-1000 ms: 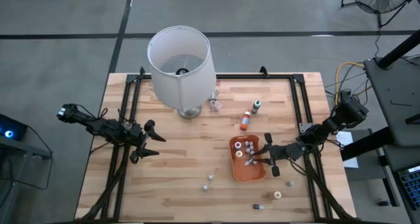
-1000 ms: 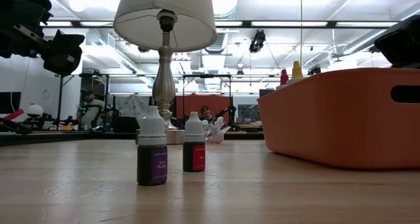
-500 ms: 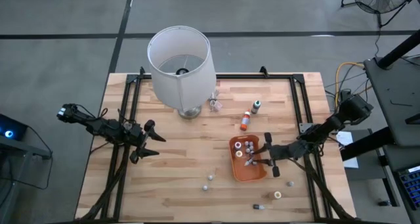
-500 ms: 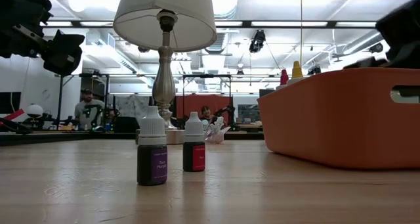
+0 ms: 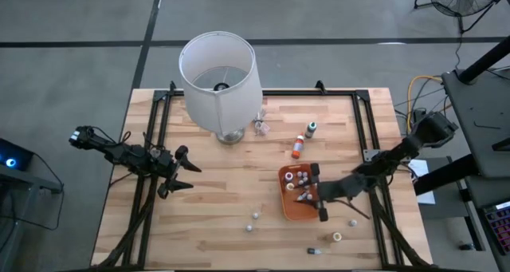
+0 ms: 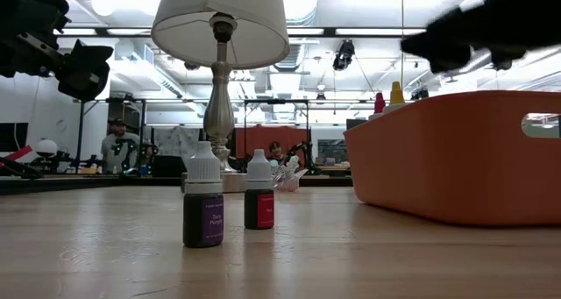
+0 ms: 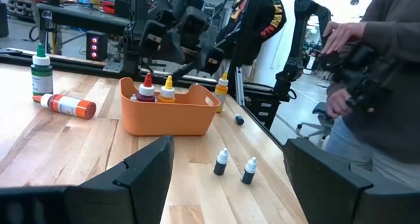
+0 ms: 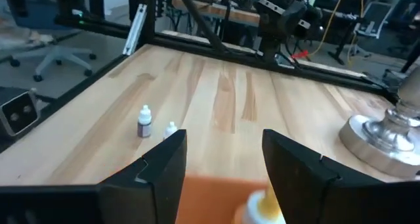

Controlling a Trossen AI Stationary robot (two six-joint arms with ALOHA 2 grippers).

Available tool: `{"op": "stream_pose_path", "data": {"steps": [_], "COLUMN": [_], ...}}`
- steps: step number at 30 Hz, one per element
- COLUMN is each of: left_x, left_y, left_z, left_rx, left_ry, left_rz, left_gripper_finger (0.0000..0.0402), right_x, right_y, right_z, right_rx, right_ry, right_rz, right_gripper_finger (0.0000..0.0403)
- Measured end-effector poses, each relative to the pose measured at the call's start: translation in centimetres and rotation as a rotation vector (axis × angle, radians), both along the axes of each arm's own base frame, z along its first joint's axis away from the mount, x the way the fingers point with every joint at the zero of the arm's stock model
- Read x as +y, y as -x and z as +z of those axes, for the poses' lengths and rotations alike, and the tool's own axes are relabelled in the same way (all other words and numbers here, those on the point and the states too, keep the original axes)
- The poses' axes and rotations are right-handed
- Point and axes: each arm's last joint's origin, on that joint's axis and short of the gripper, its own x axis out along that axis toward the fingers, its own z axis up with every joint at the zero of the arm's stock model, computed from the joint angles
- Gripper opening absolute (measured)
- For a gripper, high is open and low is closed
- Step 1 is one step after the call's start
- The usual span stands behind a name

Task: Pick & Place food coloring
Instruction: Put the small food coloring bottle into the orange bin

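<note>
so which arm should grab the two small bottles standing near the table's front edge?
Probably left: its open claw waits idle, unobstructed, facing the two bottles. The right claw is over the orange tray.

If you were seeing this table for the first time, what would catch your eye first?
The big white lamp at the table's far edge stands out first. Next comes the orange tray holding small bottles, right of centre, with the right gripper open above it. Two dark food coloring bottles stand upright on the wood nearby.
</note>
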Motion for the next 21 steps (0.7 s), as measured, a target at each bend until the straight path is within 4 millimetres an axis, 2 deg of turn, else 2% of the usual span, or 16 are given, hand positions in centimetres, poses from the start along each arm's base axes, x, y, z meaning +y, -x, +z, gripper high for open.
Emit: {"op": "stream_pose_path", "data": {"steps": [8,15,21], "left_x": [0.0,0.0,0.0], "left_y": [0.0,0.0,0.0], "left_z": [0.0,0.0,0.0], "left_rx": [0.000,0.000,0.000], "left_ry": [0.000,0.000,0.000], "left_rz": [0.000,0.000,0.000], "left_gripper_finger": [0.0259,0.0259,0.0259], "right_x": [0.3,-0.1,-1.2], "right_y": [-3.8,-6.0,-7.0], "right_z": [4.6,7.8,9.6], "right_rx": [-0.051,-0.012,0.120], "right_ry": [0.018,0.032,-0.023], "right_rz": [-0.060,-0.116,-0.357], "right_gripper_finger": [0.0192,0.0192,0.0192]}}
